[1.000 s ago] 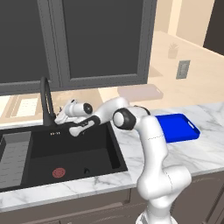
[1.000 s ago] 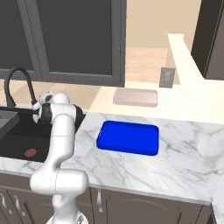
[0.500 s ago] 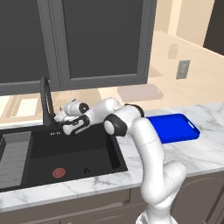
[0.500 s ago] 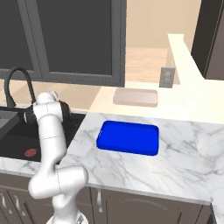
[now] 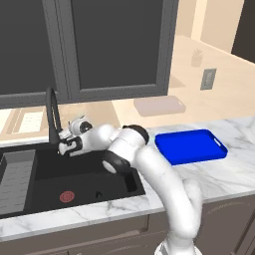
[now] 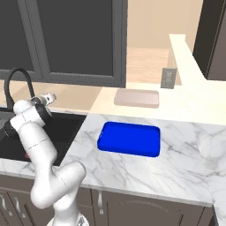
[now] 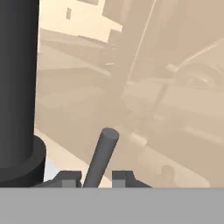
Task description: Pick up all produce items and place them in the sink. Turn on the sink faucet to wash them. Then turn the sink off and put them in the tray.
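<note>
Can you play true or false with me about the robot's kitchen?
1. The blue tray has vegetables in it. False: it holds nothing.
2. The claw is up by the faucet's lever. True.
3. The sink is white. False: it is black with a red drain.
4. The tray sits on the marble counter, right of the sink. True.
5. Water runs from the faucet. False: no water shows.

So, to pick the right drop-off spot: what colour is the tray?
Bright blue. The tray shows best in the right base view, on the white marble counter.
</note>
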